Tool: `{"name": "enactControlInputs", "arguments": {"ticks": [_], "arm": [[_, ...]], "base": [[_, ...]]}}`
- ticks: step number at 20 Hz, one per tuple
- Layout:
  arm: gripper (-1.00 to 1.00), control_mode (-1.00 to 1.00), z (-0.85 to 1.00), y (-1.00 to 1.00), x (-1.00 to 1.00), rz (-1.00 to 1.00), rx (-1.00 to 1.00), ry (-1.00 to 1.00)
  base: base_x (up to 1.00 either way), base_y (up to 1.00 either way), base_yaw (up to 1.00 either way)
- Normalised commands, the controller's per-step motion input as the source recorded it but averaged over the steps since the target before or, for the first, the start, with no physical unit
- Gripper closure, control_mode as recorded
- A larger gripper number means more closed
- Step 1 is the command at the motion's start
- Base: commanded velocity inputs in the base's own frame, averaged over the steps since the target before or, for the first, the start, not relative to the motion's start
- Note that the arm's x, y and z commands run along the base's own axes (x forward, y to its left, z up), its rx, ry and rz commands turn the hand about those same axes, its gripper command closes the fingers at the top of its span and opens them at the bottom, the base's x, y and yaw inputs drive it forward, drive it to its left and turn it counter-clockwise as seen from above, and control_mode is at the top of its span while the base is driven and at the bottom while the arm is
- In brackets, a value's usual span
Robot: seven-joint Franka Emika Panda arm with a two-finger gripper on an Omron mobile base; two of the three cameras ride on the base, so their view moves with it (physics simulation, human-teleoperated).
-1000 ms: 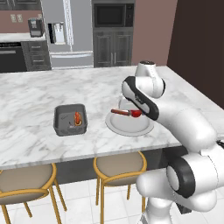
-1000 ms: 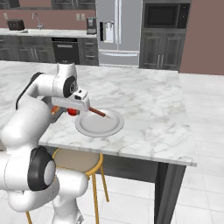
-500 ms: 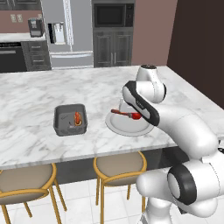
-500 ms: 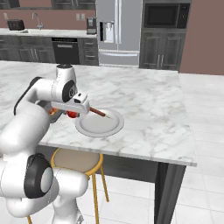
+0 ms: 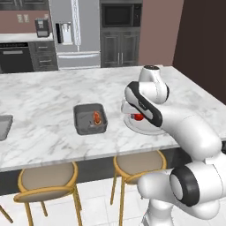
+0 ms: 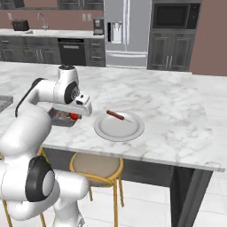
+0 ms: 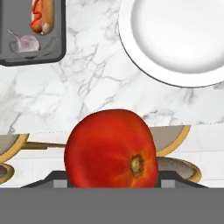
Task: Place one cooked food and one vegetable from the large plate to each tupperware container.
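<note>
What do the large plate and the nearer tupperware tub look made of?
Large plate: looks like glazed ceramic, pale grey-white with a soft sheen, though it could be plastic. Tupperware tub: probably matte plastic, with flat dark grey walls, a thick rounded rim and no glare.

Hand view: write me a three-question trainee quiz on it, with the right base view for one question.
1. True or false: the claw grips a red tomato.
2. What lies in the tupperware container? A) a hot dog and a pale bulb; B) a banana; C) nothing.
3. In the right base view, what lies on the large plate?
Key: 1 true; 2 A; 3 a thin brown skewer.
</note>
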Motion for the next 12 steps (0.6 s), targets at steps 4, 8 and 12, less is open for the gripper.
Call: {"name": "enactControlInputs", "arguments": {"ticks": [4, 8, 12], "arm": [[1.0, 1.0, 0.0, 0.0, 0.0, 0.0, 0.0, 0.0], [1.0, 1.0, 0.0, 0.0, 0.0, 0.0, 0.0, 0.0], [1.0, 1.0, 0.0, 0.0, 0.0, 0.0, 0.0, 0.0]], "base": [[-0.05, 1.0, 0.0], [-0.07, 1.0, 0.0], [0.0, 1.0, 0.0]]}}
